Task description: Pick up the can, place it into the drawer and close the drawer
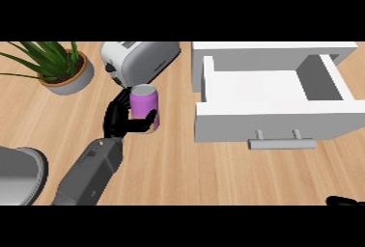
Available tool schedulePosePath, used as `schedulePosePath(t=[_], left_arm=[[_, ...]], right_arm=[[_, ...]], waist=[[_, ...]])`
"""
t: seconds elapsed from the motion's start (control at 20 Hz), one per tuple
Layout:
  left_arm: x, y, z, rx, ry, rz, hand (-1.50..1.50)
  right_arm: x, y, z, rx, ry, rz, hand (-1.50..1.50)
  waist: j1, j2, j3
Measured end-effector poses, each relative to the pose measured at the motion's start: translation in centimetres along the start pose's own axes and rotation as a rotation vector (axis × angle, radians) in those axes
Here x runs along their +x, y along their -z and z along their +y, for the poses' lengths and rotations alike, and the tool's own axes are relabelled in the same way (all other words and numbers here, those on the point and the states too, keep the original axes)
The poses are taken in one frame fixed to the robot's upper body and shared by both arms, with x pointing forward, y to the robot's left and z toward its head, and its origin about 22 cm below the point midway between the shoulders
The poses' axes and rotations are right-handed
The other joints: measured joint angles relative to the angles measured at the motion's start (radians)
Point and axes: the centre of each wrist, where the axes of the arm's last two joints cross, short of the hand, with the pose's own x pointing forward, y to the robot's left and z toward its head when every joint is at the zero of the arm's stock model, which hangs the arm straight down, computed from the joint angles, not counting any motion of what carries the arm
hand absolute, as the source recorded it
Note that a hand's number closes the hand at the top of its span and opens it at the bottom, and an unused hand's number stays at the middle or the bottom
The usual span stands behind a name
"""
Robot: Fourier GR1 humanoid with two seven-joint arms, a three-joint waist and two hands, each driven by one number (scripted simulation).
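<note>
A purple can [144,105] with a silver top stands upright at centre left, in front of the toaster. My left hand [121,118] is curled round it from the left, thumb across its front. The white drawer [271,120] stands pulled open to the right, its inside bare, a grey handle [281,143] on its front. Only a black tip of my right hand [345,200] shows at the lower right edge.
A white toaster [139,60] stands just behind the can. A potted plant [61,65] sits at the upper left. Part of a grey round object [20,176] lies at the lower left. Bare wooden counter [185,169] stretches between can and drawer.
</note>
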Motion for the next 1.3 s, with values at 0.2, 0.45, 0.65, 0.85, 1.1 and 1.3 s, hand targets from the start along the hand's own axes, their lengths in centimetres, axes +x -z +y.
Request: schedulePosePath(t=[0.2,0.45,0.65,0.85,1.1,1.3], left_arm=[[3.3,2.1,-2.9,-0.101,0.021,-0.024,1.5],[8.0,4.1,-6.3,-0.165,0.039,-0.038,1.5],[12.1,5.2,-9.6,-0.201,0.025,-0.041,1.5],[16.6,6.1,-11.9,-0.226,0.032,-0.06,1.5],[20.4,6.5,-14.9,-0.246,0.061,-0.071,1.5],[23.0,7.1,-17.5,-0.252,0.082,-0.074,1.5]], right_arm=[[0.0,0.0,-0.3,-0.014,-0.009,0.002,-1.5],[0.5,-0.3,-0.6,-0.025,-0.02,0.001,-1.5],[1.1,0.0,-0.3,-0.031,-0.019,-0.005,-1.5],[0.7,0.2,-0.4,-0.03,-0.014,-0.005,-1.5],[0.6,0.2,-0.3,-0.029,-0.016,-0.008,-1.5],[0.2,0.4,-0.2,-0.03,-0.015,-0.009,-1.5]], waist=[[0.009,-0.003,0.001],[0.012,-0.004,0.001],[0.012,-0.004,0.001],[0.012,-0.003,0.001],[0.008,-0.002,0.001],[0.003,0.0,0.001]])
